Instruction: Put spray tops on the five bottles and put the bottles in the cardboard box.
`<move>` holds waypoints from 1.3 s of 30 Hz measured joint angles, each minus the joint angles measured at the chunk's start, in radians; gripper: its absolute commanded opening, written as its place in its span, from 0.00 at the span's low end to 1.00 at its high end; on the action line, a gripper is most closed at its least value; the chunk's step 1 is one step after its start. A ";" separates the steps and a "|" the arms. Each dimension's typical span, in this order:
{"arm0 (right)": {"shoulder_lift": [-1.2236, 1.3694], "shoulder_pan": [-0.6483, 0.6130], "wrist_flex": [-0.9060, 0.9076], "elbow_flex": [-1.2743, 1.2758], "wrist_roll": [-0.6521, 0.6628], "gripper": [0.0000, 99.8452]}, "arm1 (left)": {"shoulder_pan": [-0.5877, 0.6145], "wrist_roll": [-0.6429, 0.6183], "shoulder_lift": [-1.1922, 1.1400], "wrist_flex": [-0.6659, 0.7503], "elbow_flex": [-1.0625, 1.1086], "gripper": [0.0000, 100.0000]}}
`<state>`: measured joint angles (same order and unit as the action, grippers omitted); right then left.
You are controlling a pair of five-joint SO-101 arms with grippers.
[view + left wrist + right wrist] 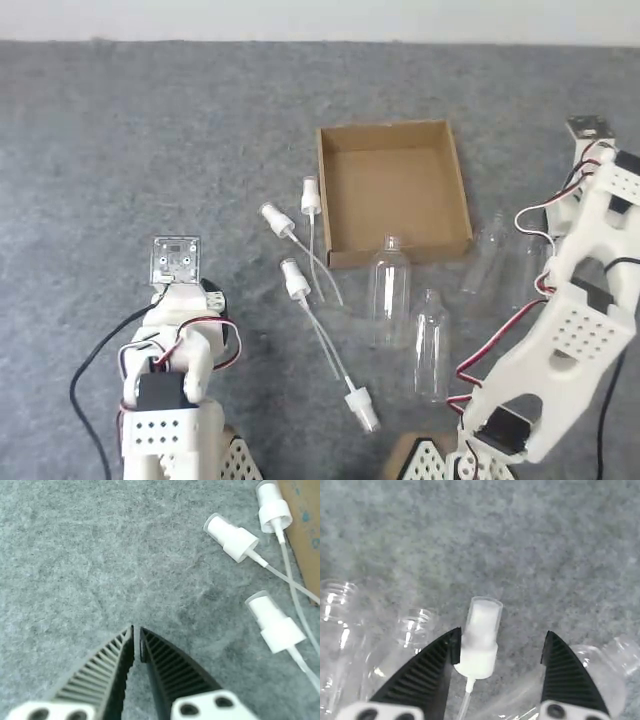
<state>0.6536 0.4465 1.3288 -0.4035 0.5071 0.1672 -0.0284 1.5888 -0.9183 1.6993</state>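
Plainly, the white plastic spray top (pixel 481 630) with its thin clear dip tube was what your next move turned on. It lay on the grey felt-covered desk (pixel 150 130) between the right jaws, which stood wide apart. It sat off-centre, close beside one black ribbed jaw with a broad gap to the other. Its long axis ran roughly along the jaws' own reach, frosted cap pointing away from the wrist and tube trailing back under it. I judged that a squeeze there would catch the collar, though the farther jaw would have to sweep in first, and so smooth and round a piece could roll or twist.

A clear plastic bottle with a threaded neck (pixel 412 630) lay uncapped just beside that nearer jaw, and a second clear bottle (pixel 337 610) lay beyond it.

From above, you had a wide clear bottle (pixel 388 290) and a slimmer clear bottle (pixel 432 345) on their sides in front of the shallow brown cardboard box (pixel 330 200), with every bottle outside it. Three white spray tops (pixel 277 220) lay left of the box, tubes crossing, and a fourth spray top (pixel 362 408) lay nearer the arms.

The left jaws were pressed together on nothing, aimed at bare felt, so the right arm (pixel 580 330) was much the nearer.
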 measured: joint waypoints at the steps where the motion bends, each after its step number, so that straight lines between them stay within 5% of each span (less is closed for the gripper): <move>1: 0.005 0.000 0.000 0.000 0.000 0.22 | 0.000 0.000 0.000 0.000 0.000 0.01; 16: 0.084 0.000 -0.006 -0.035 0.000 0.04 | 0.000 0.000 0.000 0.000 0.000 0.01; 28: 0.043 -0.014 0.002 -0.043 -0.041 0.03 | 0.000 0.000 0.000 0.000 0.000 0.01; 39: -0.167 -0.184 0.146 -0.043 -0.098 0.03 | 0.002 0.000 0.000 0.000 0.000 0.01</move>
<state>0.4864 0.2624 1.4745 -0.4465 0.4089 0.1688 -0.0284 1.5888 -0.9183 1.6993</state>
